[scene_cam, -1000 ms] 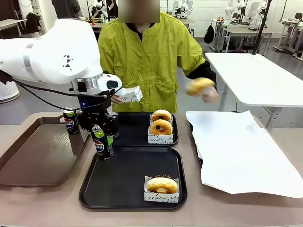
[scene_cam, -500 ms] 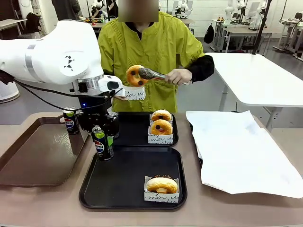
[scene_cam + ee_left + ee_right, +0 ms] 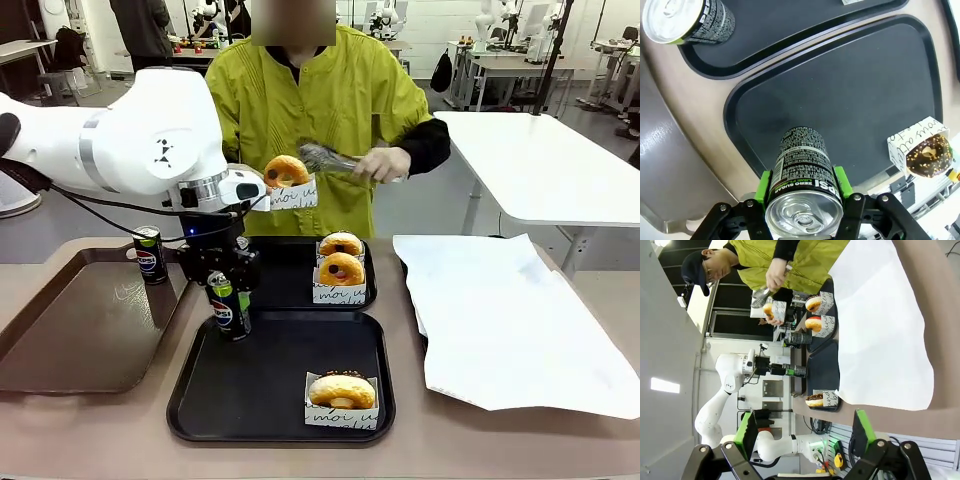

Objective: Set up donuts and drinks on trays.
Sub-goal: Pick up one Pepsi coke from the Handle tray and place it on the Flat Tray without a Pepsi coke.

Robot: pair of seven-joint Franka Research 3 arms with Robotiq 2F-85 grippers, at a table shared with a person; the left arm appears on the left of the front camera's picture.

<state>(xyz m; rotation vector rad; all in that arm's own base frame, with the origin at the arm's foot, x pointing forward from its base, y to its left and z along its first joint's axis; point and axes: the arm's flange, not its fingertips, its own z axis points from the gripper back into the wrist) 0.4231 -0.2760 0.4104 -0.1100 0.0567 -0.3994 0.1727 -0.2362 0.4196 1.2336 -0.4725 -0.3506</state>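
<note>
Our left end effector [image 3: 802,200], pinching a can [image 3: 229,304], has carried it rightward over the near tray's [image 3: 280,425] far-left corner

We see two matching black plastic trays [image 3: 262,400], matte and plain. The slim soda can [image 3: 228,306] at the near tray's left edge is black with a green top band, a red-white-blue round logo and white print; its lid [image 3: 804,215] is silver. The left gripper [image 3: 801,186] is black with bright green pads. The ring donut [image 3: 341,389] at the near tray's right corner is golden-brown under dark chocolate glaze with yellow sprinkles, in a white paper sleeve [image 3: 341,412] with black script. The person's top [image 3: 320,120] is yellow-green. The handled tray [image 3: 85,320] at the table's left edge is brown.
</note>
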